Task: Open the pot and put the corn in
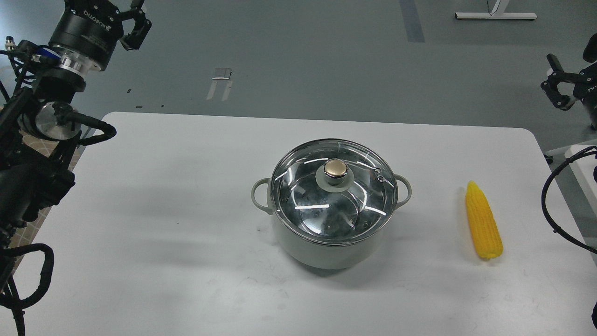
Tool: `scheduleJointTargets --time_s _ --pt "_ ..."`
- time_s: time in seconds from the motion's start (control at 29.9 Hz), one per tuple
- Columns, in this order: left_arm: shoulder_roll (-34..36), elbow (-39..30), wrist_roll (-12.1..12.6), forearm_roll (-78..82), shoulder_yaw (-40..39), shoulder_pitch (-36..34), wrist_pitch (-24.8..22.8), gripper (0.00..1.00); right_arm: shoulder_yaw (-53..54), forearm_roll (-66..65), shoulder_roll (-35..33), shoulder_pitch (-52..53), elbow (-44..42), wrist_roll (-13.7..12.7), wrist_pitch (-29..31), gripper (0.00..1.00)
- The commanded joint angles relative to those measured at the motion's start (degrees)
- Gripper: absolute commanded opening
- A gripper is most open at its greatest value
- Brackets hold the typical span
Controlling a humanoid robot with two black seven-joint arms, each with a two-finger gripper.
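Note:
The pot (326, 247) is pale grey-green and stands in the middle of the white table, with a loop handle on each side. Its clear glass lid (298, 200) sits shut on it, gold knob (335, 168) on top. The corn (483, 221), a bright yellow cob, lies on the table to the right of the pot, pointed end away from me. My left gripper (137, 16) hangs open and empty at the far upper left, off the table. My right gripper (551, 78) hovers open and empty at the right edge, beyond the table's far right corner.
The white table (163, 210) has rounded far corners, with grey floor beyond it. My left arm and its cables (56, 126) fill the left edge. A black cable loop (552, 205) of the right arm hangs right of the corn.

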Motion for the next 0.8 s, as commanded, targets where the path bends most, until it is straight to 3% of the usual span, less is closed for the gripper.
scheduleJointTargets --time_s 0.0,0.43,0.57,0.77 --pt "0.15 0.02 -0.13 0.18 0.03 -0.32 0.06 0.97 0.1 0.02 0.13 0.21 0.18 0.0 0.0 1.0" --pt "0.59 0.02 0.49 0.36 1.27 0.12 0.32 0.97 0.19 0.02 0.31 -0.49 1.32 0.0 0.0 1.0" --pt "0.86 0.02 3.56 -0.25 1.44 0.04 0.5 0.97 0.27 -0.16 0.31 -0.14 0.7 0.0 0.0 1.0" --pt "1.03 -1.9 3.39 -0.26 1.88 0.47 0.94 0.97 0.36 -0.07 0.31 0.21 1.93 0.79 0.0 1.0"
